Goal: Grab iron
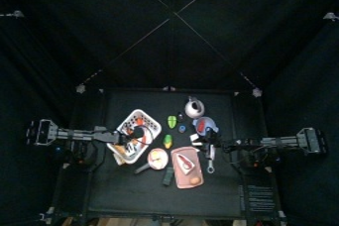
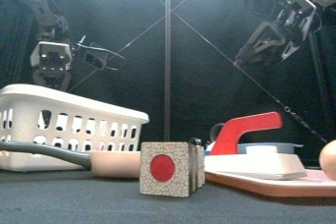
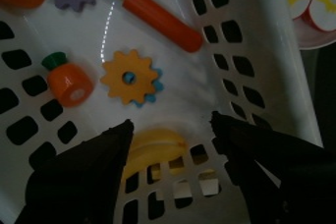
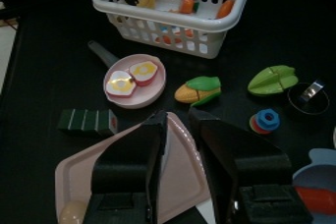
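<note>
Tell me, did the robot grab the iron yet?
Not yet. Done: nothing that shows; the iron sits on the pink board with no jaws on it. In hand: the right gripper hangs open above that board, high over the table. The left gripper is open over the white basket. Left: come down, close on the iron and lift it.

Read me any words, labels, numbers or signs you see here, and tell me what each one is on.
No readable words or numbers in any view.
The block at the front carries only a plain red circle, no lettering.
The iron shows no legible brand or label.
</note>
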`<control>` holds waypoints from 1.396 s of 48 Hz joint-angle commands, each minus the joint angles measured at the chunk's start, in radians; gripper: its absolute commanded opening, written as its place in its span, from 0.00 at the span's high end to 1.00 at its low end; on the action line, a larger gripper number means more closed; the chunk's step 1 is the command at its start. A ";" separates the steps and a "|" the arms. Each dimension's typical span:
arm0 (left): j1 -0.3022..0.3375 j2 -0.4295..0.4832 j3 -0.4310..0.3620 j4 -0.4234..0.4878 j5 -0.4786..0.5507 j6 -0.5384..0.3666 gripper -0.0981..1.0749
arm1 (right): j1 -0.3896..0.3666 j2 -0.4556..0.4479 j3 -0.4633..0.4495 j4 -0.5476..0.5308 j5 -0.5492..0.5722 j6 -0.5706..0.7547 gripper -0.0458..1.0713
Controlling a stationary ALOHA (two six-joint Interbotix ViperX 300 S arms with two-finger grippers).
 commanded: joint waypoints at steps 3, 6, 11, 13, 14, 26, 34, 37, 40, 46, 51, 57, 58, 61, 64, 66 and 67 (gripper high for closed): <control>-0.009 0.000 -0.011 0.005 0.017 0.015 0.09 | -0.002 -0.005 -0.017 0.002 -0.003 0.002 0.36; -0.011 0.000 -0.008 0.006 0.021 0.026 0.09 | -0.002 -0.005 -0.015 0.002 -0.003 0.002 0.36; -0.011 0.000 0.002 0.006 0.023 0.057 0.09 | -0.002 -0.005 -0.015 -0.002 -0.003 0.002 0.36; -0.011 0.000 0.005 0.005 0.025 0.069 0.09 | -0.002 -0.005 -0.015 -0.002 -0.003 0.000 0.36; -0.011 0.000 0.006 0.006 0.025 0.075 0.09 | -0.002 -0.005 -0.015 -0.002 -0.003 0.000 0.36; -0.005 0.005 0.002 0.032 0.104 0.262 0.09 | -0.005 -0.003 -0.015 0.002 -0.003 0.000 0.36; 0.000 0.008 0.006 0.035 0.127 0.328 0.09 | -0.009 -0.002 -0.015 -0.002 -0.003 0.000 0.36; 0.009 0.008 0.006 0.044 0.132 0.345 0.09 | -0.011 0.000 -0.015 -0.002 -0.003 0.000 0.36; 0.018 0.008 0.008 0.044 0.133 0.360 0.09 | -0.011 0.003 -0.015 0.002 -0.003 0.000 0.36; 0.028 0.008 0.018 0.044 0.127 0.388 0.09 | -0.011 0.005 -0.017 0.002 -0.003 -0.002 0.36; 0.034 0.008 0.029 0.044 0.120 0.388 0.09 | -0.011 0.006 -0.017 0.002 -0.003 -0.002 0.36; 0.034 0.008 0.034 0.044 0.098 0.387 0.09 | -0.011 0.006 -0.017 0.002 -0.003 -0.002 0.36; 0.034 0.008 0.034 0.044 0.095 0.387 0.09 | -0.011 0.005 -0.017 0.002 -0.003 -0.002 0.36; 0.034 0.005 0.032 0.044 0.081 0.385 0.09 | -0.011 0.005 -0.017 0.002 -0.003 -0.002 0.36; 0.034 -0.002 0.028 0.046 0.074 0.383 0.09 | -0.011 0.006 -0.017 0.002 -0.003 -0.002 0.36; 0.035 -0.008 0.023 0.049 0.066 0.380 0.09 | -0.011 0.006 -0.017 -0.002 -0.003 -0.002 0.36; 0.035 -0.012 0.020 0.052 0.060 0.379 0.09 | -0.011 0.006 -0.015 0.002 -0.003 -0.002 0.36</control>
